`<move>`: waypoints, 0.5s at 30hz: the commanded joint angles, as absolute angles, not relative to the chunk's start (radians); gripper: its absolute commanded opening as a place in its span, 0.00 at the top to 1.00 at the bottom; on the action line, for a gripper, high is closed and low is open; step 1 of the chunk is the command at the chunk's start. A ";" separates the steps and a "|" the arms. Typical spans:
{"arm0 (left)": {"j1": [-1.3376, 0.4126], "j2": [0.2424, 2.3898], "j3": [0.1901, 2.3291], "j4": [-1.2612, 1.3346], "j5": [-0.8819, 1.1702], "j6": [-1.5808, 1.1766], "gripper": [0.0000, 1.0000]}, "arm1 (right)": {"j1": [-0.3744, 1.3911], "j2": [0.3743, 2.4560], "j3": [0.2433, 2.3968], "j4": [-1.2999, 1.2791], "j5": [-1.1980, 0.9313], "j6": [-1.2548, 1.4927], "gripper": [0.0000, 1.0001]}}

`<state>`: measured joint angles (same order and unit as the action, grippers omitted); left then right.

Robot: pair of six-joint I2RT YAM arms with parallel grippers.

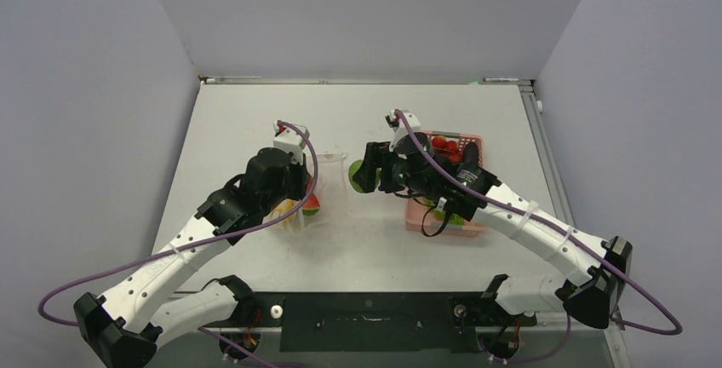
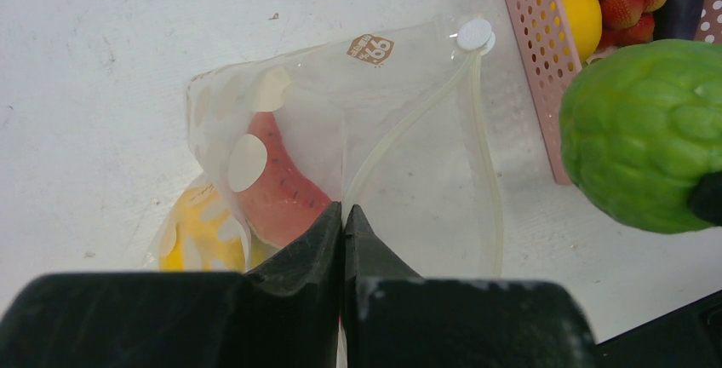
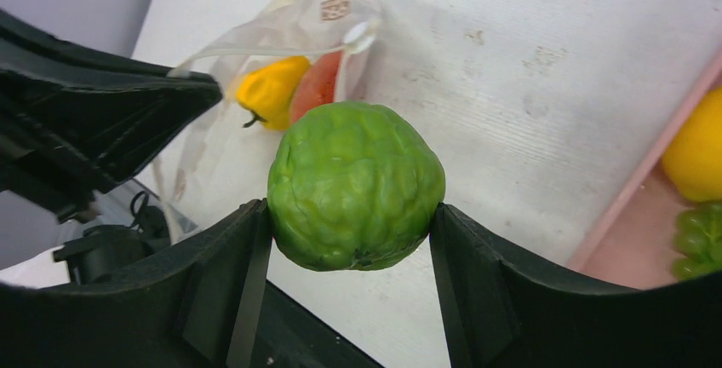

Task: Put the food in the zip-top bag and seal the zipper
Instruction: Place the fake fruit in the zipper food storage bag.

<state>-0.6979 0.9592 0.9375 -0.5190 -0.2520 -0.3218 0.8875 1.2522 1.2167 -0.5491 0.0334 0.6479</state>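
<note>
Grey walls, white bench (image 1: pixel 255 112). Your left fingers (image 2: pixel 343 223) are pinched together on the near lip of the bag (image 2: pixel 409 155), holding its mouth up and open. In the left wrist view the zipper (image 2: pixel 400 125) runs from them toward 1 o'clock. Your right fingers (image 1: pixel 368 172) are clamped on the green fruit (image 3: pixel 353 185), one on each side, and it looks clear of the bench.

Risks: the fruit looks nearly as wide as the mouth, so it could catch the zipper lip and drag it out of the left pinch, or fold the mouth shut. The bag is floppy, so a shove could tip it and spill the watermelon slice (image 2: pixel 277 189) and yellow pepper (image 3: pixel 272 87) inside. Letting go early drops the fruit on the bench.

From above, the bag sits at 9 o'clock of the fruit, near but apart. The basket (image 2: pixel 532 53) with more food lies at 3 o'clock.
</note>
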 commanded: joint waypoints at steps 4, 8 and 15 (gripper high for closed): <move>-0.691 0.951 0.945 -0.472 -0.245 -0.322 1.00 | 0.958 1.305 1.291 -0.371 0.008 0.673 0.70; -0.692 0.950 0.945 -0.472 -0.244 -0.323 1.00 | 0.978 1.343 1.306 -0.342 0.009 0.678 0.70; -0.692 0.945 0.945 -0.472 -0.246 -0.323 1.00 | 0.990 1.414 1.303 -0.292 -0.020 0.694 0.70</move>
